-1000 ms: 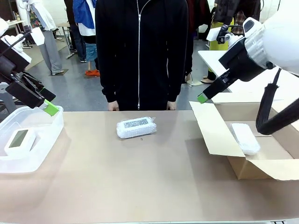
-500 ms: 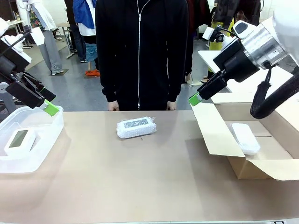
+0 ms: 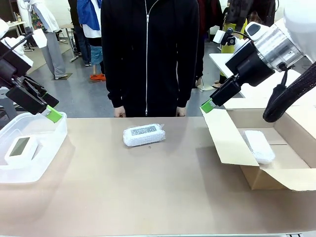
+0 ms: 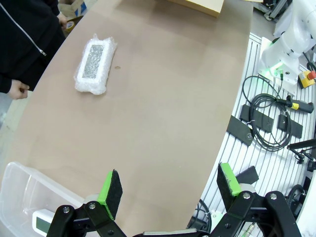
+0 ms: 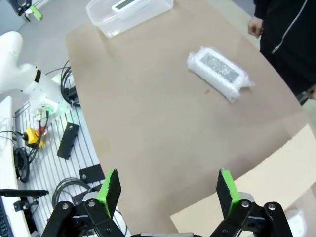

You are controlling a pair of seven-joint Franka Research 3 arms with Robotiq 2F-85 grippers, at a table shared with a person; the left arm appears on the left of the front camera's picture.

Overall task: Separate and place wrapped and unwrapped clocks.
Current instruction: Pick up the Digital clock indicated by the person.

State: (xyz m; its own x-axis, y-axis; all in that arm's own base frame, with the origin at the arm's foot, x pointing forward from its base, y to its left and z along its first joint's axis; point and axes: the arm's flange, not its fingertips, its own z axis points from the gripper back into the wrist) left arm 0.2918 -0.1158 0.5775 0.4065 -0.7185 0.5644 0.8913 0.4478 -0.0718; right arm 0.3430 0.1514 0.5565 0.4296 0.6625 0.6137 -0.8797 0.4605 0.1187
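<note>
One wrapped clock in bubbly film lies at the table's middle, near the far edge, also seen in the left wrist view and the right wrist view. A second wrapped clock rests inside the cardboard box on the right. The unwrapped clock lies in the clear plastic tub on the left. My left gripper hangs open above the tub's far rim, holding nothing. Above the box's open flap, my right gripper is open with nothing between its fingers.
A person in a black zip jacket stands at the far edge, with a hand at the table's rim behind the middle clock. The box's open flap juts up toward the centre. Cables lie on the slatted metal base beside the table.
My right gripper has turned and shifted slightly, staying above the flap's far corner. The left arm and the clocks have not moved.
</note>
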